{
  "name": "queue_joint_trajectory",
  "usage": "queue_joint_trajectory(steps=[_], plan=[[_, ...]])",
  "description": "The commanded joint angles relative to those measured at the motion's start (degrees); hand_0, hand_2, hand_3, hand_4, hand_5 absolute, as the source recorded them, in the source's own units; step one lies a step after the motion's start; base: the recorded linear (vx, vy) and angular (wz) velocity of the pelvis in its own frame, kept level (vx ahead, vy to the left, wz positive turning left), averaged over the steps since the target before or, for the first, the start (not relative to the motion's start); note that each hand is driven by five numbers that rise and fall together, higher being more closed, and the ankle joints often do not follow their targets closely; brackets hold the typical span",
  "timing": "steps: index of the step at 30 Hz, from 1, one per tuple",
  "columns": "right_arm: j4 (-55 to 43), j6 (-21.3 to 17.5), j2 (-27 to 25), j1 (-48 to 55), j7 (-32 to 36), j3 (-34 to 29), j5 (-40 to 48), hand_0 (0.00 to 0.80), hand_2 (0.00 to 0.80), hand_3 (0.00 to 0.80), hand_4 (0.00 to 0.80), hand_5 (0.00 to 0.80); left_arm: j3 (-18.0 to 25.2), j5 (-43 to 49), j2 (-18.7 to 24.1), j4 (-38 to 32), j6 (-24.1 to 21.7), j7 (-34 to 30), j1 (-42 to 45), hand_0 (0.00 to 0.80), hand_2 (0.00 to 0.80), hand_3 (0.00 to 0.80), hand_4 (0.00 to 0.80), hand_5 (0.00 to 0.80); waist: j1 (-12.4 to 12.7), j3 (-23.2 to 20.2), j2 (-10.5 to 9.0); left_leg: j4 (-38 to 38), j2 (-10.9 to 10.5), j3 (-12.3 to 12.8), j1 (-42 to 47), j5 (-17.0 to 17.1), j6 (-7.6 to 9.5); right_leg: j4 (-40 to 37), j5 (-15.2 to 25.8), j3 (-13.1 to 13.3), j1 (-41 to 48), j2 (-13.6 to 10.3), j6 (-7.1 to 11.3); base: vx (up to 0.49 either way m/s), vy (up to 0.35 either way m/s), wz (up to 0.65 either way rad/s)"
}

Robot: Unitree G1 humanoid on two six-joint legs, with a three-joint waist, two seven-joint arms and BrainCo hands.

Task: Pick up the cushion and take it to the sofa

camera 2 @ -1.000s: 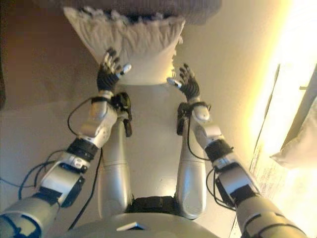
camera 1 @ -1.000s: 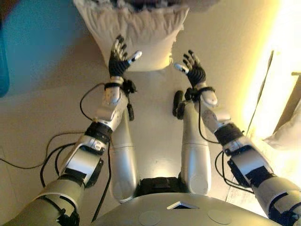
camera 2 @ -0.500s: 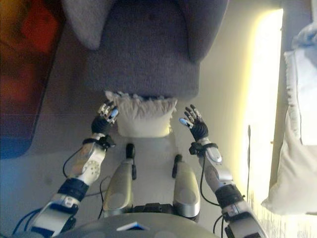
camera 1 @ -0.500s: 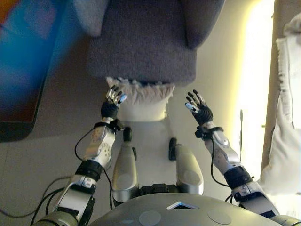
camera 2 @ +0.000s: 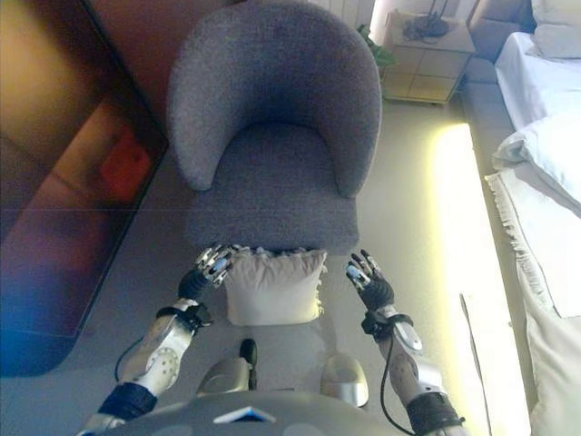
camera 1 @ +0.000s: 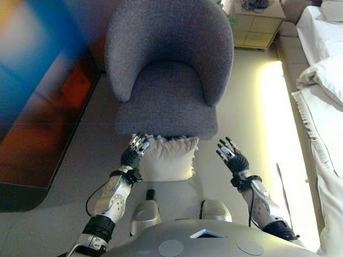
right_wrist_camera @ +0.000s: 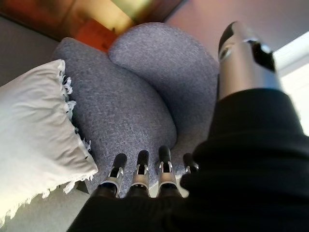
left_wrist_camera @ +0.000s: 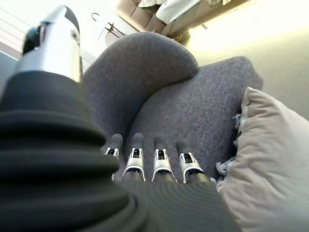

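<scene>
A cream cushion (camera 1: 167,159) with a fringed edge stands on the floor, leaning against the front of a grey armchair (camera 1: 166,80). My left hand (camera 1: 134,152) is open, fingers straight, close beside the cushion's left upper corner. My right hand (camera 1: 231,157) is open and apart from the cushion's right edge, with a strip of floor between them. Neither hand holds anything. The cushion also shows in the left wrist view (left_wrist_camera: 270,164) and the right wrist view (right_wrist_camera: 34,125), beside each hand's straight fingers.
A bed with white bedding (camera 1: 321,107) runs along the right side. A wooden nightstand (camera 1: 257,21) stands behind the armchair on the right. A large dark glossy panel (camera 1: 37,107) lies on the left. Pale floor lies between armchair and bed.
The camera has risen and pulled back, so the whole armchair and the bed now show. Both hands stay open; the right hand now stands further from the cushion's edge.
</scene>
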Motion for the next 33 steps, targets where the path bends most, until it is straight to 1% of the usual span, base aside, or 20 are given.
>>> queue_joint_trajectory(steps=[1, 3, 6, 8, 11, 14, 15, 17, 18, 20, 21, 22, 24, 25, 26, 28, 29, 30, 31, 33], plan=[[-3.4, -2.9, 1.5, -0.5, 1.5, -0.9, 3.3, 0.0, 0.0, 0.0, 0.0, 0.0, 2.1, 0.0, 3.0, -4.0, -0.8, -1.7, -1.5, 0.0, 0.0, 0.0, 0.0, 0.0, -0.9, 1.3, 0.31, 3.9, -0.6, 1.4, 2.2, -7.3, 5.25, 12.6, 18.0, 4.1, -9.2, -2.6, 2.55, -0.018, 0.215, -0.02], [-2.9, -3.0, 1.6, -0.1, 1.6, -0.4, 3.3, 0.0, 0.0, 0.0, 0.0, 0.0, 2.4, 0.4, 4.0, -4.3, -0.6, -1.4, -1.0, 0.0, 0.0, 0.0, 0.0, 0.0, -0.9, 2.3, 0.5, 5.6, -0.7, 2.1, 2.5, -8.4, 5.91, 17.6, 20.2, 4.2, -13.1, -2.1, 2.0, 0.052, 0.14, -0.01], [-2.5, -3.1, 1.5, -0.1, 1.1, 0.4, 2.7, 0.0, 0.0, 0.0, 0.0, 0.0, 2.7, 0.1, 4.8, -4.4, 0.0, -1.5, -1.1, 0.0, 0.0, 0.0, 0.0, 0.0, -0.7, 2.8, -0.7, 6.8, -1.5, 2.4, 3.0, -9.5, 5.34, 11.0, 21.9, 3.6, -12.2, -3.4, 2.29, 0.164, -0.05, 0.0], [-1.3, -3.4, 1.1, -0.2, 2.0, 0.4, 2.7, 0.0, 0.0, 0.0, 0.0, 0.0, 2.9, 0.1, 5.5, -5.6, 1.2, -1.3, -1.4, 0.0, 0.0, 0.0, 0.0, 0.0, -1.2, 2.9, -3.17, 8.9, -2.7, 2.1, 3.4, -12.0, 4.09, -2.7, 24.8, 5.6, -10.6, -5.3, 3.58, 0.361, -0.278, -0.06], [0.0, -2.5, 0.4, 0.0, 4.1, 0.2, 3.1, 0.0, 0.0, 0.0, 0.0, 0.0, 2.6, 0.4, 5.5, -4.9, 1.8, -1.1, -2.2, 0.0, 0.0, 0.0, 0.0, 0.0, -2.2, 2.6, -4.73, 10.5, -1.9, 0.8, 4.3, -15.0, 2.81, -15.9, 25.5, 8.7, -8.7, -6.1, 4.98, 0.402, -0.295, 0.2], [-0.5, -0.4, -0.8, -0.1, 6.4, 0.8, 1.7, 0.0, 0.0, 0.0, 0.0, 0.0, 2.6, 0.8, 5.2, -4.7, 1.4, -0.3, -2.1, 0.0, 0.0, 0.0, 0.0, 0.0, -2.4, 2.2, -5.46, 11.7, 0.9, -0.6, 5.4, -16.5, 1.85, -15.6, 24.4, 10.4, -7.7, -4.5, 5.68, 0.316, -0.258, 0.75], [-0.5, -0.1, -1.0, -0.2, 6.7, 0.9, 1.5, 0.0, 0.0, 0.0, 0.0, 0.0, 2.5, 0.9, 5.2, -4.6, 1.4, -0.4, -2.1, 0.0, 0.0, 0.0, 0.0, 0.0, -2.3, 2.0, -5.48, 11.5, 1.3, -0.9, 5.6, -16.6, 1.74, -15.8, 23.7, 10.4, -7.4, -4.3, 5.8, 0.356, -0.334, 0.42], [-1.9, 2.5, -1.8, -0.5, 7.1, 2.6, 0.9, 0.0, 0.0, 0.0, 0.0, 0.0, 2.7, 0.5, 5.0, -4.3, 1.9, 1.0, -1.3, 0.0, 0.0, 0.0, 0.0, 0.0, -2.3, 1.1, -5.59, 10.8, 4.7, -1.9, 6.8, -15.9, 0.69, -12.3, 20.1, 11.3, -7.2, -1.9, 6.17, 0.364, -0.316, 0.14], [-3.1, 3.7, -2.0, -0.7, 5.9, 3.2, 0.2, 0.0, 0.0, 0.0, 0.0, 0.0, 3.2, -0.3, 4.6, -4.2, 2.4, 1.3, -0.9, 0.0, 0.0, 0.0, 0.0, 0.0, -2.3, 0.8, -5.43, 10.4, 6.5, -2.0, 7.6, -13.9, -0.01, -10.7, 18.7, 10.8, -7.6, -1.0, 5.91, 0.299, -0.211, 0.18], [-5.6, 4.7, -3.5, 0.2, 6.9, 4.6, -0.6, 0.0, 0.0, 0.0, 0.0, 0.0, 4.0, -1.5, 4.3, -5.3, 2.2, 0.4, 0.3, 0.0, 0.0, 0.0, 0.0, 0.0, -2.4, 0.8, -5.02, 10.8, 9.0, -2.2, 7.1, -8.8, -0.94, -8.8, 15.9, 10.1, -7.4, 0.9, 3.97, 0.251, -0.149, 0.26], [-5.9, 4.4, -4.0, 1.0, 7.3, 5.0, -1.5, 0.0, 0.0, 0.0, 0.0, 0.0, 3.7, -1.2, 4.0, -5.4, 1.6, 0.2, 1.0, 0.0, 0.0, 0.0, 0.0, 0.0, -2.4, 0.8, -5.11, 11.1, 9.7, -2.0, 6.8, -8.0, -0.8, -8.4, 15.1, 9.2, -7.4, 1.3, 3.08, 0.155, -0.091, 0.4], [-6.0, 4.4, -4.1, 1.1, 7.3, 5.1, -1.6, 0.0, 0.0, 0.0, 0.0, 0.0, 3.7, -1.2, 4.0, -5.4, 1.5, 0.2, 1.1, 0.0, 0.0, 0.0, 0.0, 0.0, -2.5, 0.8, -5.11, 11.1, 9.7, -2.1, 6.8, -7.9, -0.79, -8.3, 15.1, 9.1, -7.4, 1.3, 3.01, 0.115, -0.105, 0.42], [-4.4, 1.9, -5.0, 1.4, 7.3, 5.8, -3.8, 0.0, 0.0, 0.0, 0.0, 0.0, 2.8, -1.3, 3.8, -5.1, -0.1, 0.5, 1.5, 0.0, 0.0, 0.0, 0.0, 0.0, -2.5, 1.2, -4.75, 11.2, 11.1, -1.0, 5.1, -5.6, -0.8, -7.4, 13.8, 7.1, -8.2, 2.2, 1.37, 0.041, -0.124, 0.44], [-4.1, 1.2, -5.4, 1.2, 7.0, 6.0, -4.2, 0.0, 0.0, 0.0, 0.0, 0.0, 2.3, -1.2, 3.6, -5.2, -0.4, 0.9, 1.3, 0.0, 0.0, 0.0, 0.0, 0.0, -2.5, 1.5, -4.51, 11.4, 11.4, -0.2, 4.2, -5.0, -0.97, -7.3, 13.4, 5.8, -8.3, 2.4, 0.9, -0.014, -0.121, 0.53], [-3.9, 0.6, -5.6, 1.0, 6.6, 6.1, -3.8, 0.0, 0.0, 0.0, 0.0, 0.0, 1.8, -1.4, 3.5, -4.9, -0.7, 0.4, 1.0, 0.0, 0.0, 0.0, 0.0, 0.0, -2.6, 1.9, -4.08, 11.4, 11.9, 1.6, 3.1, -4.6, -1.29, -7.0, 12.7, 4.2, -8.3, 2.5, 0.44, -0.031, -0.085, 0.49], [-3.0, -0.8, -5.9, 0.5, 5.4, 6.1, -4.5, 0.0, 0.0, 0.0, 0.0, 0.0, 1.0, -1.0, 3.4, -4.1, -1.1, 0.1, 0.2, 0.0, 0.0, 0.0, 0.0, 0.0, -2.8, 2.6, -3.14, 10.7, 11.8, 3.4, 1.0, -4.1, -1.82, -6.6, 12.0, 2.3, -8.9, 2.6, 0.1, -0.11, -0.018, 0.73], [-2.3, -2.5, -6.0, -0.9, 4.6, 6.4, -4.4, 0.0, 0.0, 0.0, 0.0, 0.0, 0.2, -0.7, 3.5, -3.5, -1.8, 0.1, -1.2, 0.0, 0.0, 0.0, 0.0, 0.0, -3.0, 4.0, -2.28, 9.4, 11.7, 5.6, -0.9, -3.1, -2.26, -6.0, 11.8, 0.9, -9.8, 2.3, 0.21, -0.212, 0.032, 0.83], [-2.0, -3.4, -6.2, -1.9, 4.5, 6.6, -3.9, 0.0, 0.0, 0.0, 0.0, 0.0, -0.3, -0.4, 3.6, -2.8, -2.5, 0.2, -2.5, 0.0, 0.0, 0.0, 0.0, 0.0, -3.3, 4.9, -1.75, 8.9, 12.2, 6.8, -2.1, -2.2, -2.73, -5.6, 11.7, 0.0, -10.6, 2.1, 0.18, -0.306, 0.064, 0.67], [-1.6, -4.6, -6.4, -3.7, 4.0, 6.9, -3.2, 0.0, 0.0, 0.0, 0.0, 0.0, -1.2, 0.3, 3.7, -1.6, -3.7, 1.0, -4.8, 0.0, 0.0, 0.0, 0.0, 0.0, -3.7, 6.4, -1.17, 8.4, 12.4, 7.0, -3.7, -1.6, -3.16, -4.6, 11.5, -0.6, -12.3, 1.6, 0.06, -0.296, 0.094, 0.79], [-0.4, -5.5, -6.1, -7.0, 2.5, 7.6, -3.4, 0.0, 0.0, 0.0, 0.0, 0.0, -2.4, 1.1, 3.8, -0.6, -5.2, 3.4, -7.8, 0.0, 0.0, 0.0, 0.0, 0.0, -3.4, 8.1, -0.84, 7.5, 10.8, 4.8, -6.0, -2.5, -2.83, -2.7, 11.8, 0.2, -15.4, 0.7, 0.48, -0.273, 0.139, 0.78]])
